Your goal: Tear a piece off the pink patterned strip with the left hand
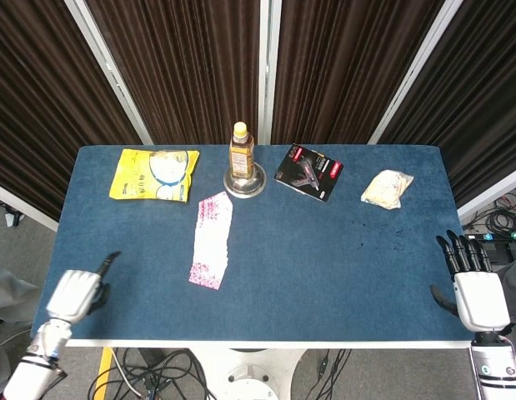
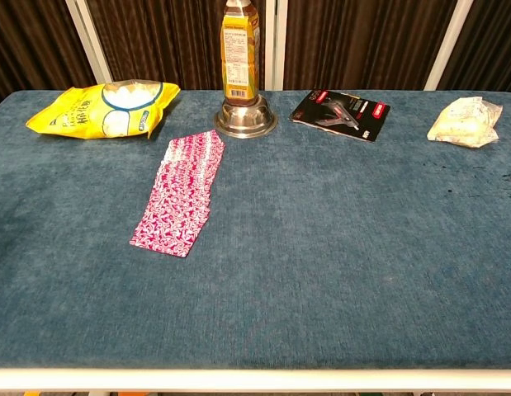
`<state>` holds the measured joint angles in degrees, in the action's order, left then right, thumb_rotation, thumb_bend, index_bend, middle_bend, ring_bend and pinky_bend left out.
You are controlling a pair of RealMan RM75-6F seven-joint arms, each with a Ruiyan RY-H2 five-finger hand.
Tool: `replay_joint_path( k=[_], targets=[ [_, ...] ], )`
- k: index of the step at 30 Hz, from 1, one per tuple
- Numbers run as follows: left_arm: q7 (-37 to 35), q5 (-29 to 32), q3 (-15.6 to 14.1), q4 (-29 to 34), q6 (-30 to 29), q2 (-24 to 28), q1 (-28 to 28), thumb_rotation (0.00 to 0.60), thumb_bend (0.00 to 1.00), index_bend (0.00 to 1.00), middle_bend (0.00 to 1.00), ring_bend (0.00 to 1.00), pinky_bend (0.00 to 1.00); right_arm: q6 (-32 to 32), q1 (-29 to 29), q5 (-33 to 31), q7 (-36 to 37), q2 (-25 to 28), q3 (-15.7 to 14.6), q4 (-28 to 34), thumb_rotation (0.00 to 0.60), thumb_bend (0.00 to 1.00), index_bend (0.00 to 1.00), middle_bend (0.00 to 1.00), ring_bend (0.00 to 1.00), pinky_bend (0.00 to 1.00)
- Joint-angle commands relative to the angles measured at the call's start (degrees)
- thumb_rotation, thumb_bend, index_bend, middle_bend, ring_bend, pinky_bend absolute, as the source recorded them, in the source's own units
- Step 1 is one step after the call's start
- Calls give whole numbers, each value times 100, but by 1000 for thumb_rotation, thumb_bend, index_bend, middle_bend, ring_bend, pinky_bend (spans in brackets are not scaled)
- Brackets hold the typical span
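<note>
Head view: we note left hand [image 1: 74, 292] over desk [image 1: 324, 267] front-left corner, fingers mostly curled, holding nothing; right hand [image 1: 476, 292] off right edge, fingers spread, empty. Chest view: strip [image 2: 179, 195] flat, left of centre, near bottle [image 2: 240, 51].

Dark pleated curtains [image 1: 191, 67], white frame posts [image 1: 264, 75], grey floor [image 1: 24, 242], cables [image 1: 149, 375]

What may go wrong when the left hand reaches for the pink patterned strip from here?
The thin pink patterned strip lies flat and loose on the blue cloth table, so the left hand might slide it instead of tearing it. The strip's far end lies near the steel bowl holding an amber bottle, which could topple.
</note>
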<state>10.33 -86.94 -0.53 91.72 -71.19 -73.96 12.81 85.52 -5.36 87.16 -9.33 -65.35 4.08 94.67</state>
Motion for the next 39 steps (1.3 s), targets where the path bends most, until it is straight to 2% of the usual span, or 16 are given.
replay_joint_path(
  k=[1, 7, 17, 24, 39],
  targets=[
    [104, -454, -273, -251, 16, -281, 61, 600, 602, 101, 934, 930, 916, -1, -4, -14, -11, -8, 11, 7, 600, 170, 0, 0, 0, 0],
    [527, -726, -217, -650, 454, -955, 495, 600, 610, 185, 890, 896, 871, 32, 11, -53, -58, -25, 31, 22, 600, 169, 0, 0, 0, 0],
    [718, -309, -73, -827, 1316, -1457, 1009, 600, 609, 206, 888, 894, 868, 7, 9, -124, -51, -52, 50, -21, 600, 170, 0, 0, 0, 0],
    [880, -111, 73, -885, 1485, -1646, 1245, 600, 610, 194, 889, 896, 870, -46, -3, -221, -5, -67, 77, -87, 600, 169, 0, 0, 0, 0],
    [1142, 237, 38, -1111, 1609, -1996, 1425, 600, 612, 188, 889, 898, 872, -150, -29, -389, 125, -79, 128, -218, 600, 170, 0, 0, 0, 0]
  ],
)
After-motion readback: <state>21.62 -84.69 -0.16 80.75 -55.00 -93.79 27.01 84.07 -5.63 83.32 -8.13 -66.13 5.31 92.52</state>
